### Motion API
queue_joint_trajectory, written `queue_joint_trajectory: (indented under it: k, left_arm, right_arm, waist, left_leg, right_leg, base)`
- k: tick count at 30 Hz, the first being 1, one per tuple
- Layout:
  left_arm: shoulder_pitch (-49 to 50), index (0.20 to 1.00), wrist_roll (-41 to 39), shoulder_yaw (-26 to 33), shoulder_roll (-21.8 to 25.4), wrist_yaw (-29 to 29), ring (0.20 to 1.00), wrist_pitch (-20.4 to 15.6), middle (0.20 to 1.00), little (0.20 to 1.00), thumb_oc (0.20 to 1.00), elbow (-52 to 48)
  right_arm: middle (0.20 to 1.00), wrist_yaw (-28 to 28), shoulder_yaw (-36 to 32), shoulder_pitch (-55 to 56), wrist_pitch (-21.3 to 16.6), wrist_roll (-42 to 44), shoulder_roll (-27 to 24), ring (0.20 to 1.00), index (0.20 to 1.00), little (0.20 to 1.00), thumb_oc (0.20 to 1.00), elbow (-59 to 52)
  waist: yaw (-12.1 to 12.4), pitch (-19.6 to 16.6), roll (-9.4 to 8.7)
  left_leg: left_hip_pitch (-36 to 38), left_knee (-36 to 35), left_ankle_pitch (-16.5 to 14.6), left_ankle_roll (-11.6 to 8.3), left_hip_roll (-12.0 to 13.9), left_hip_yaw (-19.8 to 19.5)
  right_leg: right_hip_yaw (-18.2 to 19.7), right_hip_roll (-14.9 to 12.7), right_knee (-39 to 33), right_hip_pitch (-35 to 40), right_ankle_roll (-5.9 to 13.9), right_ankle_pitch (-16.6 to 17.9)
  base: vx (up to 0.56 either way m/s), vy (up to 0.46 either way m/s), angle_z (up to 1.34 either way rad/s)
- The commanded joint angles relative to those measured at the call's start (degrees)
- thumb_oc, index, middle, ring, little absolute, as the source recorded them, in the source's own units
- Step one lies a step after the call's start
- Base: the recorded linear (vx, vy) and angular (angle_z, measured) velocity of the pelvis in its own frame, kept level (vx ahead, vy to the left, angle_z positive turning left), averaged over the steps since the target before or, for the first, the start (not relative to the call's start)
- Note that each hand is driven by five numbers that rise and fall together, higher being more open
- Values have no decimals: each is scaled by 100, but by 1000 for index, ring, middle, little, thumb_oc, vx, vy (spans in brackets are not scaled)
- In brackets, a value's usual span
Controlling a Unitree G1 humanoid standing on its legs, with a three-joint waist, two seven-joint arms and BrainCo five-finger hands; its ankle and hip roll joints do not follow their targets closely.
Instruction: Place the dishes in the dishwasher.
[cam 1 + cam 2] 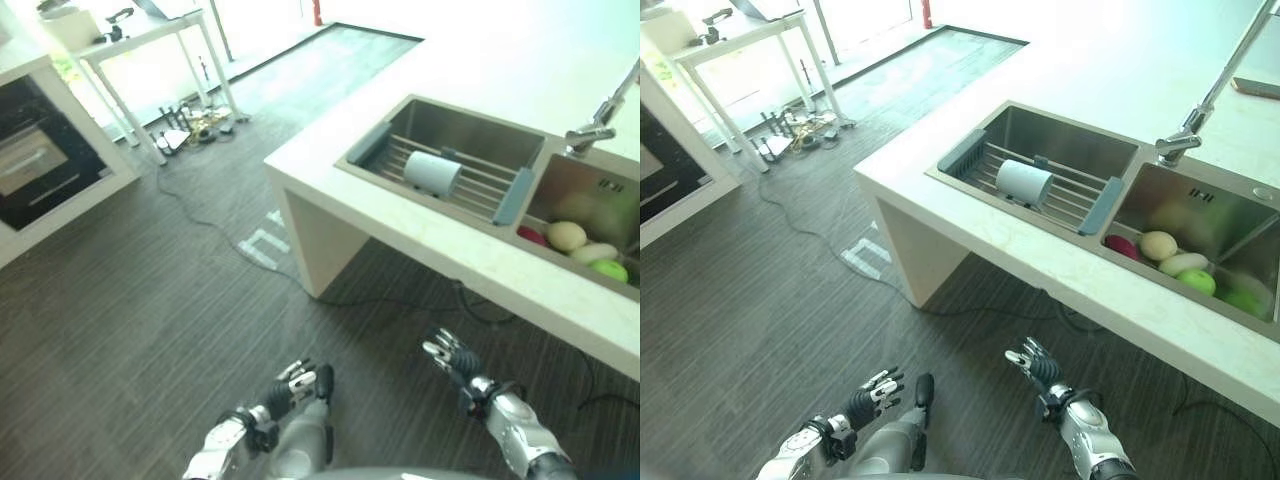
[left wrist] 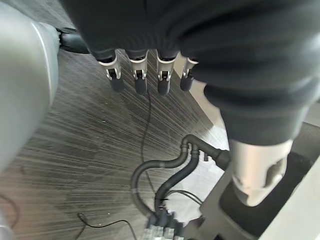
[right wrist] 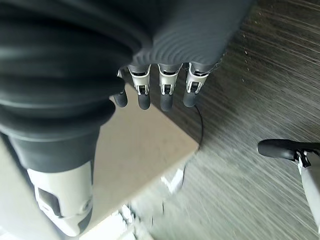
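White and lying on its side, your cup (image 1: pixel 432 172) rests on the slatted rack (image 1: pixel 470 180) that spans the left basin of the steel sink (image 1: pixel 400 125), set into the pale table (image 1: pixel 420 250). You will see the rack's grey end pieces at either side of it, the cup sitting nearer the middle. In the right basin (image 1: pixel 1215 215) lie a few rounded pieces of fruit or vegetables (image 1: pixel 1180 262), red, cream and green, close together against the near wall, with the tap (image 1: pixel 1200 110) rising behind the divider. Both your hands hang low over the dark striped floor (image 1: pixel 120 320), well short of the table and touching nothing: your left hand (image 1: pixel 297 384) and your right hand (image 1: pixel 450 355) each have the fingers straight and relaxed, empty. Far off to your left stand a dark oven front (image 1: pixel 35 160) in a white cabinet and a white-legged side table (image 1: pixel 150 40) with clutter beneath it.
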Motion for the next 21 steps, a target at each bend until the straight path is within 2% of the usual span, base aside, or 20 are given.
queue_joint_trajectory:
  k: [1,2,6,11,14,15,16,17,19,21]
  left_arm:
    - [-138,1000,66,-51,28,-181,1000,-118,1000,1000,1000,-456]
    - [-141,1000,76,-109,68,-137,1000,-133,1000,1000,1000,-454]
    - [-220,1000,44,-190,196,-64,1000,-110,1000,1000,1000,-487]
    - [-367,1000,33,-328,330,-26,1000,-127,1000,1000,1000,-482]
    - [-468,1000,56,-431,302,-4,1000,-136,1000,1000,1000,-433]
    - [-514,1000,44,-504,257,23,1000,-138,1000,1000,1000,-424]
    - [-520,1000,52,-531,247,35,1000,-139,1000,1000,1000,-423]
    - [-548,1000,-6,-629,215,222,1000,-216,1000,1000,1000,-414]
    - [-571,1000,-137,-634,202,329,1000,-291,1000,1000,1000,-401]
    - [-577,1000,-148,-540,201,360,1000,-336,1000,1000,1000,-400]
  right_arm:
    - [1000,89,-181,-197,-204,137,-72,1000,1000,1000,1000,-257]
    - [1000,150,-200,-178,-167,265,-54,1000,1000,1000,1000,-259]
    - [1000,208,-267,-101,-168,220,31,1000,1000,1000,1000,-336]
    - [1000,74,-276,-98,-251,232,152,1000,1000,1000,1000,-454]
    - [1000,-148,-271,-102,-337,-55,184,1000,1000,1000,1000,-463]
    - [1000,-258,-229,-99,-384,-203,190,1000,1000,1000,1000,-436]
    - [1000,-286,-216,-105,-379,-261,187,1000,1000,1000,1000,-419]
    - [1000,-259,-148,-205,-311,-424,138,1000,1000,1000,1000,-294]
    - [1000,-209,-69,-362,-184,-482,124,1000,1000,1000,1000,-156]
    - [1000,-211,-10,-487,-104,-564,131,1000,1000,1000,1000,-25]
  waist:
    - [134,60,203]
    - [143,36,188]
    - [108,-17,183]
    - [54,-54,144]
    - [7,-71,108]
    - [-33,-40,152]
    - [-39,-26,174]
    - [-22,55,287]
    - [29,147,339]
    - [86,219,327]
  left_leg:
    - [248,177,-211,-435,334,-133]
    - [384,94,-274,-355,251,-285]
    - [639,-113,-344,-181,78,-430]
    - [778,-211,-482,113,-192,-479]
    - [826,-231,-580,288,-342,-419]
    - [929,-253,-650,388,-393,-390]
    - [964,-260,-671,410,-395,-371]
    - [1111,-342,-721,424,-311,-210]
    - [1221,-398,-739,330,-170,35]
    - [1325,-423,-788,220,-65,272]
  right_leg:
    - [-412,-117,383,-658,274,106]
    - [-409,-154,490,-719,308,93]
    - [-436,-255,751,-952,384,129]
    - [-312,-394,1266,-1254,533,490]
    - [-243,-460,1822,-1424,624,794]
    - [-334,-493,2484,-1723,684,1001]
    - [-386,-511,2691,-1819,691,1037]
    - [-692,-654,3286,-2242,648,1072]
    - [-1064,-873,2962,-2415,626,995]
    - [-1457,-1068,2283,-2452,655,1029]
  base:
    - [202,215,-35]
    - [178,202,-41]
    - [118,178,-19]
    - [58,178,-4]
    - [39,176,-25]
    - [44,181,-23]
    - [24,261,-38]
    - [-13,165,-51]
    - [-13,50,-70]
    - [39,-84,-103]
